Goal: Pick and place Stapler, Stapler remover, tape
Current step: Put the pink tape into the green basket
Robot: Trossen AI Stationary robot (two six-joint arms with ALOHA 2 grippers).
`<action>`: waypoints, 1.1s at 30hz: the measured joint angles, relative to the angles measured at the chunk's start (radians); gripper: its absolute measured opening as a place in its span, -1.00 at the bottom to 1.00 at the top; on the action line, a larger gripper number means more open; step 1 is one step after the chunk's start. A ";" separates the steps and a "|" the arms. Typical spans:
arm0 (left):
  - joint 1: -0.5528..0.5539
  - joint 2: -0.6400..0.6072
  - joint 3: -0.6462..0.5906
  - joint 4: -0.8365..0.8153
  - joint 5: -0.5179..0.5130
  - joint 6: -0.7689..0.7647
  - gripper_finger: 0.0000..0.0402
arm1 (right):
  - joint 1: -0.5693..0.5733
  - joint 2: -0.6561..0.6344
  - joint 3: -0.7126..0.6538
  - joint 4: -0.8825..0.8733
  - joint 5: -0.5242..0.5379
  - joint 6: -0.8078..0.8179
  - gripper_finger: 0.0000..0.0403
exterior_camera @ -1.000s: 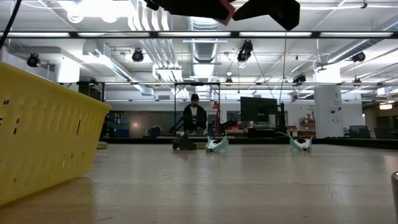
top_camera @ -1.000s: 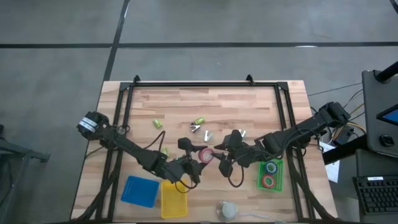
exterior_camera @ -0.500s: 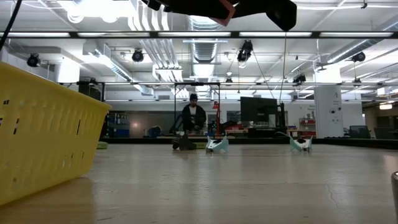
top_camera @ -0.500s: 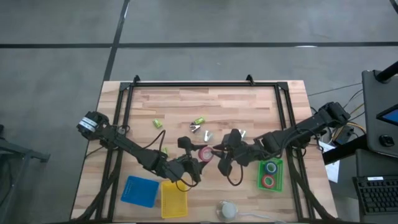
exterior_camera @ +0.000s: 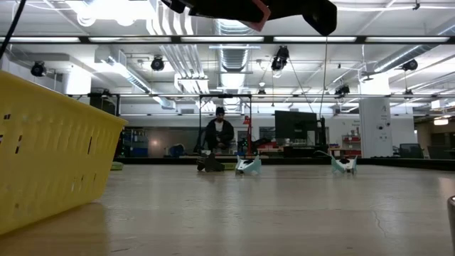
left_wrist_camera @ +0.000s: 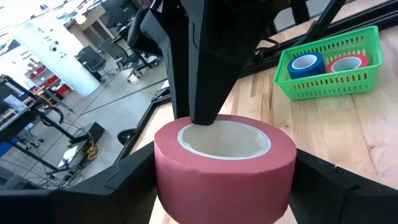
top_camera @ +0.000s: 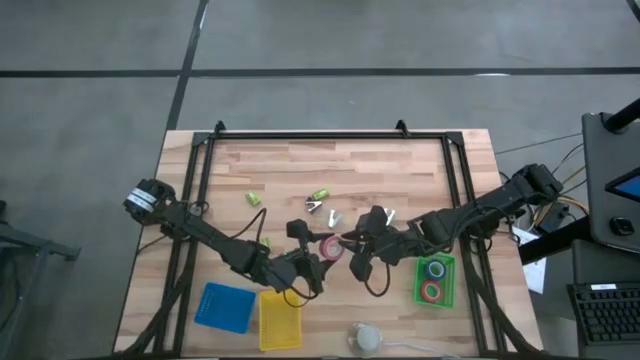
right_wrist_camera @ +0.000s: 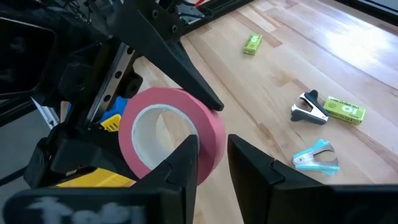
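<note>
A pink tape roll (top_camera: pixel 330 248) hangs above the middle of the table, held by my left gripper. My left gripper (left_wrist_camera: pixel 224 186) comes from the near left and is shut on it. From the right, my right gripper (right_wrist_camera: pixel 213 163) is closing on the roll's wall. A green basket (top_camera: pixel 433 280) at the near right holds a blue roll (left_wrist_camera: pixel 306 64) and a red roll (left_wrist_camera: pixel 348 63). A black staple remover (right_wrist_camera: pixel 309 109) and a teal one (right_wrist_camera: pixel 317 155) lie on the wood. My left gripper pinches the roll by two opposite sides of its outer curved face (left_wrist_camera: pixel 165 165). Its fingers (left_wrist_camera: pixel 124 186) run nearly level from the table's near left. The roll is lifted clear of the table. My right gripper has one finger (right_wrist_camera: pixel 183 158) inside the roll's hole and the other (right_wrist_camera: pixel 255 167) outside. The roll's wall (right_wrist_camera: pixel 211 138) is between them. The fingers slant down from the table's right.
A yellow basket (top_camera: pixel 279 322) and a blue tray (top_camera: pixel 224 307) stand at the near left edge. Green staple boxes (right_wrist_camera: pixel 344 110) (right_wrist_camera: pixel 252 42) lie toward the far side. A white object (top_camera: pixel 366 338) sits at the near edge. A person (exterior_camera: pixel 220 131) is in the room behind.
In the low view my right gripper's fingers have drawn closer together around the roll's wall. Both arms and the roll have stayed where they were.
</note>
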 joint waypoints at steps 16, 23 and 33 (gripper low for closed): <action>0.003 0.001 0.001 -0.036 0.013 -0.022 0.45 | -0.005 0.034 0.000 0.021 -0.048 0.012 -0.64; 0.004 0.001 0.001 -0.043 0.011 -0.044 0.45 | -0.005 0.030 0.000 0.016 -0.052 -0.013 -0.82; 0.002 0.001 0.001 -0.053 -0.001 -0.097 0.55 | -0.005 0.025 0.000 -0.011 -0.054 -0.018 -0.85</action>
